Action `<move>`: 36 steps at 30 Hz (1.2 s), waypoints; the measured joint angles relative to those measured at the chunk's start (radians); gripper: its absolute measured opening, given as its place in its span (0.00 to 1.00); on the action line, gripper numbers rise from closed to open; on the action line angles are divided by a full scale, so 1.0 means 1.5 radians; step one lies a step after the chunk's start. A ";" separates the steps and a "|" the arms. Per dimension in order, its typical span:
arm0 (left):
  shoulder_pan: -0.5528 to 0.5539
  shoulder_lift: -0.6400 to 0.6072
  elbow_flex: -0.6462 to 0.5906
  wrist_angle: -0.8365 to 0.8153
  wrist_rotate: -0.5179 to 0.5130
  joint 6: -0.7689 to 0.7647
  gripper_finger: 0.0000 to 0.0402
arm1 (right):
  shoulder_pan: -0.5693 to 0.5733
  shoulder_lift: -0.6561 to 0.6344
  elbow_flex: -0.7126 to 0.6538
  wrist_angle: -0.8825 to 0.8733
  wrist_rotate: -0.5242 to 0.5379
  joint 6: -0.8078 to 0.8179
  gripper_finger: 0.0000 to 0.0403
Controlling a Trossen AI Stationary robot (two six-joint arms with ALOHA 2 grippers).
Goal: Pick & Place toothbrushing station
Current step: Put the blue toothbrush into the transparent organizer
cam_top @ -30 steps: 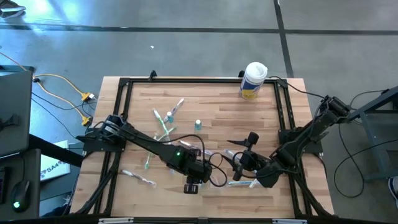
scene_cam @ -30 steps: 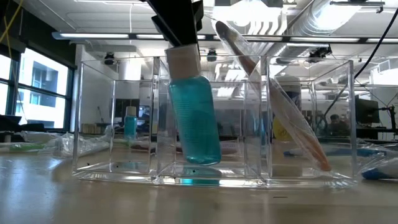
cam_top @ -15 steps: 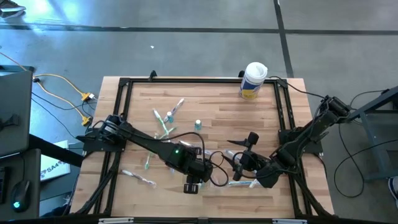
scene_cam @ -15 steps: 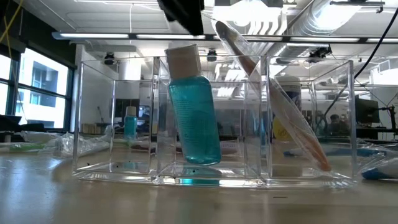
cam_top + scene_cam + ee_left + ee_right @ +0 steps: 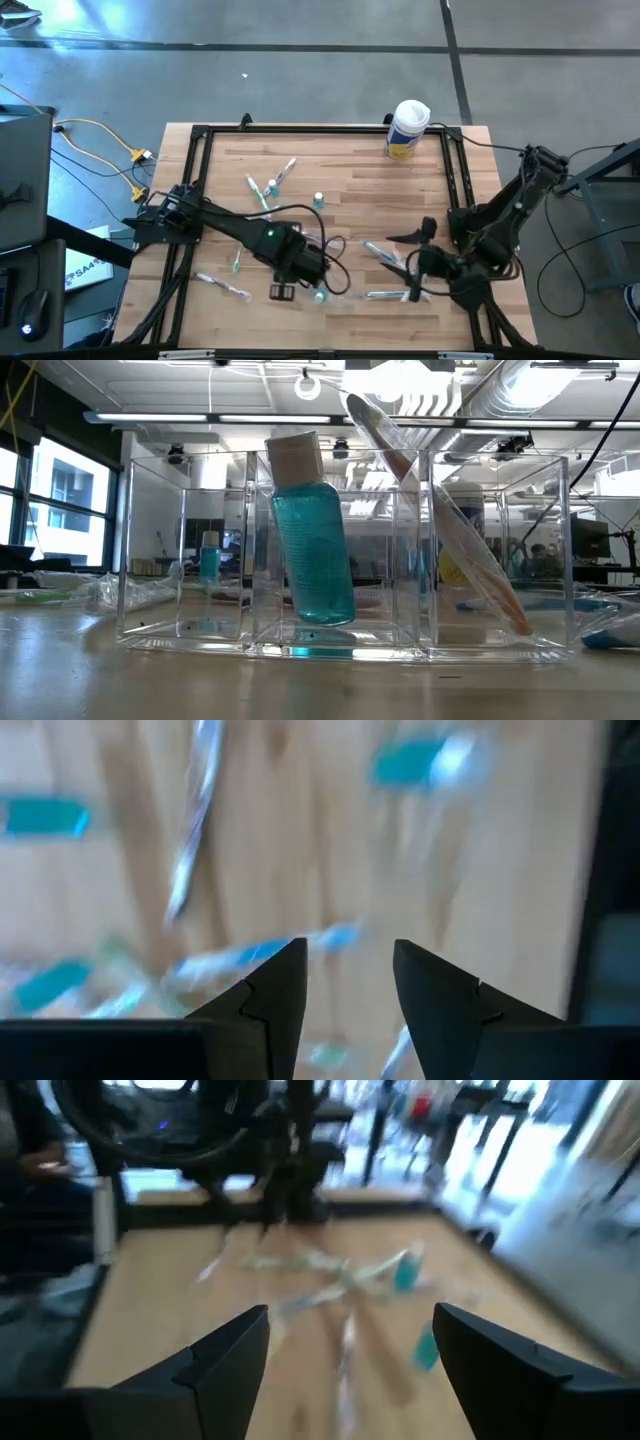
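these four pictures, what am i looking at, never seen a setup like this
It is one moment seen by four cameras. The overhead picture shows a wooden table with two dark robot arms. The left pincer and right pincer both hang open, holding nothing. Toothbrushes and small white-capped teal bottles lie scattered; a white canister stands at the far edge. The table-level picture looks through a clear plastic holder: a teal bottle leans in its middle compartment, a toothbrush in the next. The last two pictures look out past each pincer's own fingers.
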 joint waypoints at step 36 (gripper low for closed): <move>-0.051 -0.478 -0.522 0.297 -0.130 -0.013 0.37 | -0.103 -0.012 -0.001 -0.273 -0.314 0.275 0.68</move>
